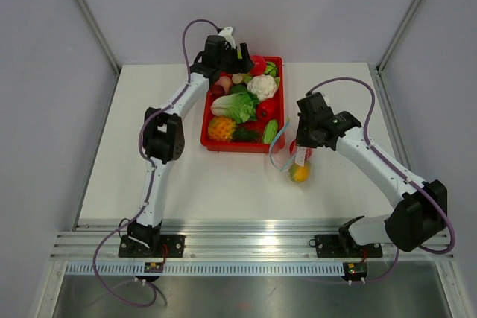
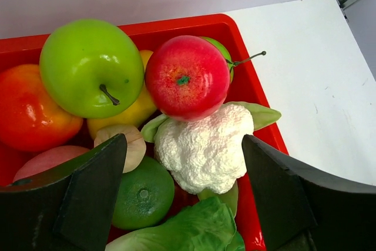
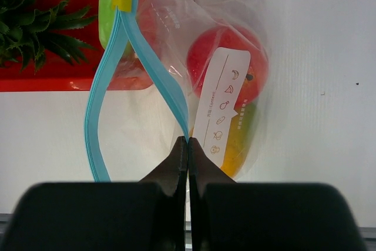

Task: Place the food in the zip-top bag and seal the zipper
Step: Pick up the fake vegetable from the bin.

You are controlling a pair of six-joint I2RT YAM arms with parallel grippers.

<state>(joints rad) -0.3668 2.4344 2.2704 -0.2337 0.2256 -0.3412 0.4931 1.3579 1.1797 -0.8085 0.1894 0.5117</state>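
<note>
The clear zip-top bag (image 3: 194,57) hangs open to the right of the red tray (image 1: 215,144), with a red tomato (image 3: 235,57) and an orange-yellow mango (image 1: 299,173) inside. Its blue-teal zipper (image 3: 95,110) gapes in a loop. My right gripper (image 3: 188,140) is shut on one side of the zipper strip and holds the bag (image 1: 294,158) up. My left gripper (image 2: 185,168) is open above the tray's far end, its fingers either side of a white cauliflower (image 2: 205,148). Beside it lie a red apple (image 2: 187,76), a green apple (image 2: 91,66), a lime (image 2: 144,195) and leafy greens (image 2: 188,230).
The tray also holds a pineapple (image 1: 221,129), a cucumber (image 1: 270,132) and other toy pieces. White tabletop (image 1: 186,184) lies around it. Grey walls enclose the table on three sides. The arm bases sit on a rail (image 1: 246,247) at the near edge.
</note>
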